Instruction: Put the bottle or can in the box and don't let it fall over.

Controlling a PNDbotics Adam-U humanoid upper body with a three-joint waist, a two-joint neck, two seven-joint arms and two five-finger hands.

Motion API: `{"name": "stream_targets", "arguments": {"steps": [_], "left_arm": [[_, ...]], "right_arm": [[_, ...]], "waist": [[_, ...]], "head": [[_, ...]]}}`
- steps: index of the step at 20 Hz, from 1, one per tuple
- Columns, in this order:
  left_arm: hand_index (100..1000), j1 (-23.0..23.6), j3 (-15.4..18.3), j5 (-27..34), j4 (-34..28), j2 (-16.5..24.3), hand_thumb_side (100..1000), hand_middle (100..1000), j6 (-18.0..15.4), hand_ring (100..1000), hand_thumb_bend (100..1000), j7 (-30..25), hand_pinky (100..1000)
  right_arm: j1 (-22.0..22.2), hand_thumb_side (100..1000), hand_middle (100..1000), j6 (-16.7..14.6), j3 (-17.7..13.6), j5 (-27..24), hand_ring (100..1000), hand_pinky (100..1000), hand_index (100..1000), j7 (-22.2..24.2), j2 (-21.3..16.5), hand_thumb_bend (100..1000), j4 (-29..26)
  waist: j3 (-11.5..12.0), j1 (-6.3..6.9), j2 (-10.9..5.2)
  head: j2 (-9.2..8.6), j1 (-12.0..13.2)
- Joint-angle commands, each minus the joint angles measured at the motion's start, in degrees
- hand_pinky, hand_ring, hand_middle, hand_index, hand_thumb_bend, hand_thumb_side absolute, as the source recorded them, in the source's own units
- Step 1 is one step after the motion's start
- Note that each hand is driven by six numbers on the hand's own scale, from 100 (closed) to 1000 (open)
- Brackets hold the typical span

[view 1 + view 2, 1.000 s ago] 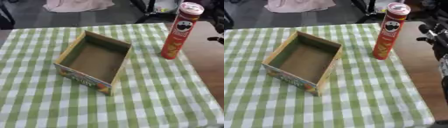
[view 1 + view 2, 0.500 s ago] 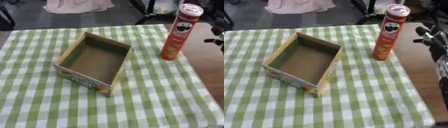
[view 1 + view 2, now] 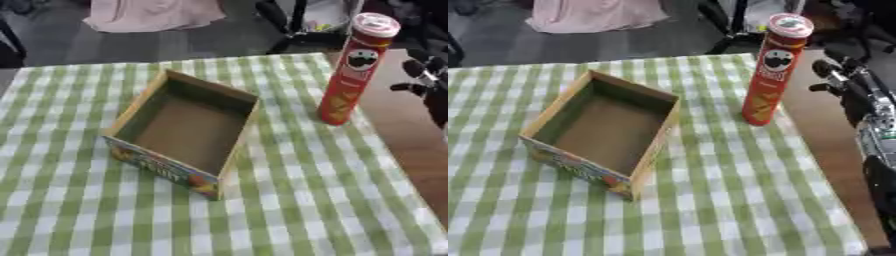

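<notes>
The tall red cardboard crisp can [image 3: 773, 70] stands upright at the table's right edge, apart from the open cardboard box [image 3: 605, 131]. My right hand [image 3: 846, 85] is beside it; its fingers are open. Likely light and easy to tip; I'd grasp mid-body.

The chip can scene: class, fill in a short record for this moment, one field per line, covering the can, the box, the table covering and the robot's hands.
can: red chip can, upright on the green checked cloth, near the table's right edge
box: open cardboard box, nothing inside, left of the can and apart from it
right hand: right hand beside the can, to its right, not touching it; its fingers are open
left hand: not in view
task state: can not yet in the box
</notes>
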Motion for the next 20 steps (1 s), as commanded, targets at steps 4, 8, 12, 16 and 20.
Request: {"name": "stream_targets", "arguments": {"steps": [4,8,12,16,20], "left_arm": [[777,-0.3,0.2,-0.1,-0.9,0.9,567,720,0.1,697,417,-0.1,995],[777,-0.2,0.1,-0.1,-0.8,0.7,569,719,0.1,696,413,-0.2,995],[777,-0.2,0.1,-0.1,-0.8,0.6,570,719,0.1,695,410,-0.3,995],[776,-0.2,0.0,-0.1,-0.7,0.5,573,718,0.2,694,404,-0.4,995],[775,-0.1,0.0,-0.1,-0.7,0.4,575,718,0.2,693,400,-0.5,995]], "right_arm": [[-1.0,541,1000,0.1,-0.1,0.7,1000,639,909,0.3,-1.2,1000,-0.3],[-1.1,541,1000,0.4,0.1,1.0,1000,643,910,0.9,-1.1,1000,-0.2],[-1.1,541,1000,0.1,0.2,0.8,1000,650,909,2.1,-1.1,1000,-0.2],[-1.2,541,1000,0.0,0.2,1.3,1000,648,901,2.4,-1.0,1000,-0.3],[-1.3,541,1000,0.3,0.3,1.8,992,638,894,2.5,-1.0,1000,-0.4]], "waist": [[0.0,0.18,-0.48],[0.0,0.29,-0.34],[0.0,0.38,-0.2],[-0.1,0.46,-0.14],[-0.1,0.49,-0.09]], "head": [[-0.8,-0.2],[-0.77,-0.3],[-0.73,-0.2],[-0.74,-0.2],[-0.82,-0.2]]}}
